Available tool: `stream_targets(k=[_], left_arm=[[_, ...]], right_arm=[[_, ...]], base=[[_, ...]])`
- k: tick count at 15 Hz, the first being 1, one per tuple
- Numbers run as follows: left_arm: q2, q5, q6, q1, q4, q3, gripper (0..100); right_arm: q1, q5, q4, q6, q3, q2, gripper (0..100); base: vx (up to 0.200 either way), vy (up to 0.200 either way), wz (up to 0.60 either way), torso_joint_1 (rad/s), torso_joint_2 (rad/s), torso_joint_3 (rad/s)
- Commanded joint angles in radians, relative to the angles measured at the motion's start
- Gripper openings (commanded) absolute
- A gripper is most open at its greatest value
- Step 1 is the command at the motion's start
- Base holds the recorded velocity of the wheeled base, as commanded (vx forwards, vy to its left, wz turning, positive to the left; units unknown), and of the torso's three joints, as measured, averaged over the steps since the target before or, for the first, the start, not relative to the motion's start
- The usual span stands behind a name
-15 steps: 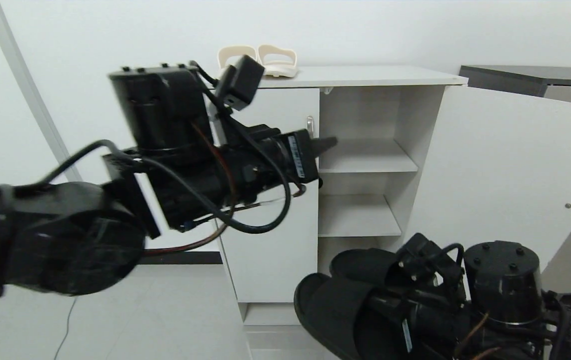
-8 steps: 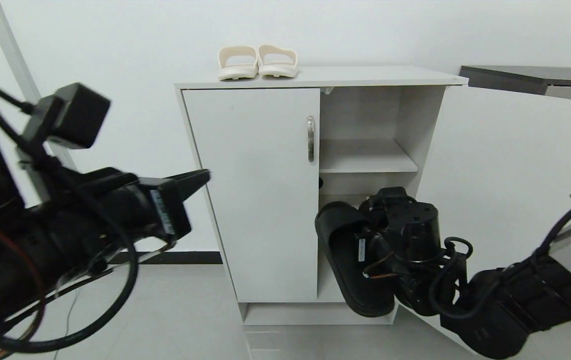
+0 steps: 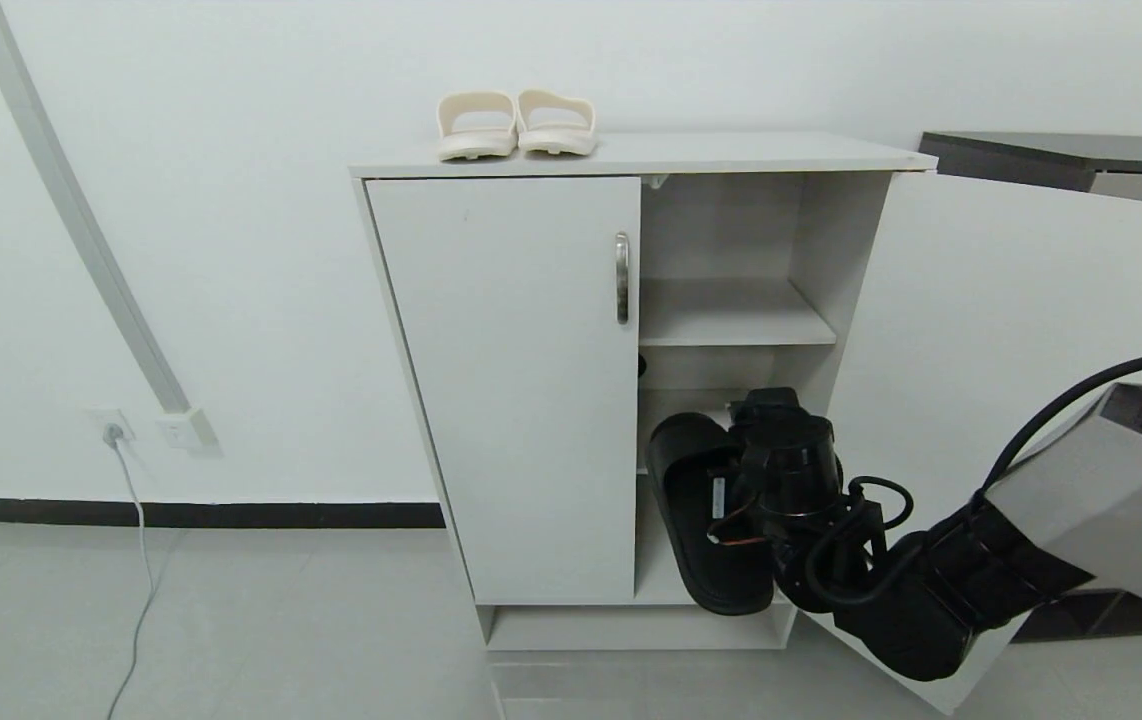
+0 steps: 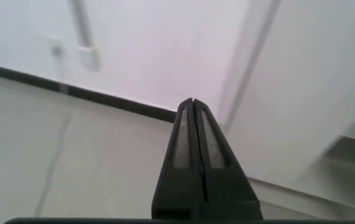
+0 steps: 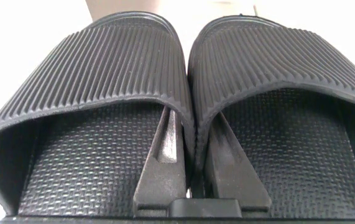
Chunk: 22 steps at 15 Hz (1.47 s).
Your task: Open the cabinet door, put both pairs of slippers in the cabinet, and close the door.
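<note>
A white cabinet (image 3: 731, 152) stands against the wall, its left door (image 3: 511, 400) closed and its right door (image 3: 991, 330) swung wide open. A pair of beige slippers (image 3: 516, 125) rests on its top. My right gripper (image 5: 193, 127) is shut on the pair of black slippers (image 5: 133, 81), pinching their two inner walls together. It holds the black slippers (image 3: 701, 530) on edge at the mouth of the lower right compartment. My left gripper (image 4: 193, 124) is shut on nothing, low over the floor to the left of the cabinet.
Two bare shelves (image 3: 731, 325) sit above the black slippers. A wall socket with a cable (image 3: 113, 433) and a slanted grey strip (image 3: 71, 210) are at the left. A dark-topped unit (image 3: 1071, 155) stands behind the open door. Grey floor (image 3: 281, 620) lies open in front.
My left arm dropped from in front of the cabinet down to the lower left. My right arm carried the black slippers forward to the lower compartment.
</note>
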<state>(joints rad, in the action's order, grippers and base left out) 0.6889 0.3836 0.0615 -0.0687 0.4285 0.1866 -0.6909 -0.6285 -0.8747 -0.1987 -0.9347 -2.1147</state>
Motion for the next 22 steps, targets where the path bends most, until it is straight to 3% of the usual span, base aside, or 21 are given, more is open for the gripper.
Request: stream_targets(k=[1, 2, 4, 6, 8, 9, 10, 13, 15, 16, 17, 18, 22], left_arm=[[-0.491, -0.022, -0.046, 0.152, -0.229, -0.176, 0], [-0.614, -0.029, -0.061, 0.153, -0.384, -0.157, 0], [-0.603, -0.048, -0.04, 0.155, -0.376, -0.187, 0], [-0.603, -0.322, -0.037, 0.155, -0.398, -0.187, 0], [-0.601, -0.468, -0.068, 0.155, -0.43, -0.185, 0], [-0.601, -0.476, -0.088, 0.152, -0.43, -0.185, 0], [-0.637, -0.48, -0.104, 0.035, -0.43, -0.185, 0], [-0.689, -0.471, -0.109, 0.066, -0.43, -0.185, 0], [-0.689, -0.4, -0.112, 0.066, -0.429, -0.185, 0], [-0.689, -0.4, -0.104, 0.066, -0.43, -0.187, 0], [-0.689, -0.4, -0.066, 0.066, -0.429, -0.185, 0], [-0.689, -0.402, -0.048, 0.066, -0.429, -0.185, 0], [-0.689, -0.404, -0.051, 0.066, -0.427, -0.185, 0]], right_arm=[[0.004, 0.001, -0.001, -0.001, 0.007, -0.002, 0], [0.004, 0.001, -0.001, -0.001, 0.007, -0.004, 0], [0.004, 0.001, -0.003, -0.001, 0.014, -0.004, 0], [0.004, 0.0, -0.02, 0.001, 0.02, -0.001, 0], [0.004, 0.0, -0.021, 0.001, 0.02, -0.001, 0], [0.004, 0.0, -0.021, 0.001, 0.02, -0.001, 0], [0.004, 0.0, -0.021, 0.002, 0.02, -0.002, 0], [0.002, 0.0, -0.021, 0.002, 0.027, -0.002, 0], [0.001, 0.0, -0.021, 0.002, 0.027, -0.004, 0], [0.001, 0.0, -0.021, 0.002, 0.027, -0.005, 0], [-0.001, 0.0, -0.021, 0.002, 0.027, -0.005, 0], [-0.001, 0.0, -0.023, 0.002, 0.025, -0.013, 0], [-0.004, 0.0, -0.024, 0.002, 0.017, -0.027, 0]], base=[[0.0, 0.0, 0.0, 0.0, 0.0, 0.0], [0.0, 0.0, 0.0, 0.0, 0.0, 0.0], [0.0, 0.0, 0.0, 0.0, 0.0, 0.0], [0.0, 0.0, 0.0, 0.0, 0.0, 0.0], [0.0, 0.0, 0.0, 0.0, 0.0, 0.0], [0.0, 0.0, 0.0, 0.0, 0.0, 0.0], [0.0, 0.0, 0.0, 0.0, 0.0, 0.0], [0.0, 0.0, 0.0, 0.0, 0.0, 0.0], [0.0, 0.0, 0.0, 0.0, 0.0, 0.0], [0.0, 0.0, 0.0, 0.0, 0.0, 0.0], [0.0, 0.0, 0.0, 0.0, 0.0, 0.0], [0.0, 0.0, 0.0, 0.0, 0.0, 0.0], [0.0, 0.0, 0.0, 0.0, 0.0, 0.0]])
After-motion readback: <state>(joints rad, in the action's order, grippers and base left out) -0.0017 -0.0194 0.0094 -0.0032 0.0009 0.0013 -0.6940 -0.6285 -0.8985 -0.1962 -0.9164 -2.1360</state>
